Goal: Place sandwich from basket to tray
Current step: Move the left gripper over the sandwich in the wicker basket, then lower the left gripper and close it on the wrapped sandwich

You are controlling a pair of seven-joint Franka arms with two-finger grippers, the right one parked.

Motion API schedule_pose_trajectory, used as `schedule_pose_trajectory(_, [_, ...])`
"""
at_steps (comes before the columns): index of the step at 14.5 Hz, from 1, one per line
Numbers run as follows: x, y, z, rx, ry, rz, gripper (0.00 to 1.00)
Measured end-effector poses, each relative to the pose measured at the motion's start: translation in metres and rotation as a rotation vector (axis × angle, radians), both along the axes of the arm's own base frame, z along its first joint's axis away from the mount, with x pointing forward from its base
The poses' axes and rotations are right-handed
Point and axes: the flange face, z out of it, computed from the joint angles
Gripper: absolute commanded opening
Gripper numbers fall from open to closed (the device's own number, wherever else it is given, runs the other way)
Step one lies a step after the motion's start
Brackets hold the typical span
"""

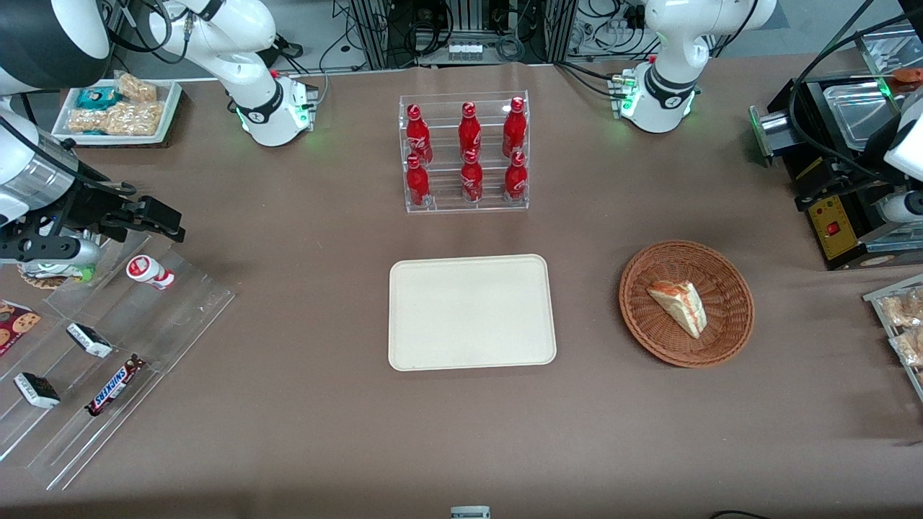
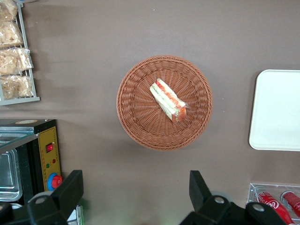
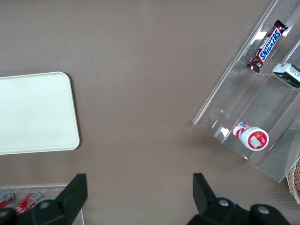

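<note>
The sandwich (image 1: 678, 305) lies on its side in the round wicker basket (image 1: 728, 339), which sits on the brown counter (image 1: 303, 447) beside the cream tray (image 1: 472, 311), toward the working arm's end and apart from it. The claw (image 2: 136, 197) hangs well above the counter with its two fingers (image 2: 70, 190) spread wide and nothing between them, the basket and sandwich directly under its camera and untouched. A clear rack of red bottles (image 1: 466, 153) stands farther from the front camera than the tray, and the tray's surface is bare.
</note>
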Motion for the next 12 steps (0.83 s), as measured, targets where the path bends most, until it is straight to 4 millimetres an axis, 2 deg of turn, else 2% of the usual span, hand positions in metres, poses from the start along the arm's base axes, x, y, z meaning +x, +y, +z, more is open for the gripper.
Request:
schedule_pose_trajectory(2, [0.0,0.0,-0.003,-0.003,0.006,0.0,1.0])
schedule_pose_trajectory(4, [0.005,-0.001,-0.021,-0.009,0.042,0.0,1.0])
schedule_pose_trajectory(5, [0.011,-0.001,-0.045,-0.01,0.074,0.0,1.0])
schedule_pose_trajectory(6, [0.02,-0.001,-0.078,-0.01,0.096,0.002,1.0])
schedule_pose_trajectory(8, [0.034,-0.002,-0.156,-0.011,0.105,0.031,1.0])
schedule_pose_trajectory(10, [0.035,-0.007,-0.223,-0.008,0.082,0.145,1.0])
schedule_pose_trajectory(12, [0.027,-0.023,-0.271,-0.003,0.063,0.296,1.0])
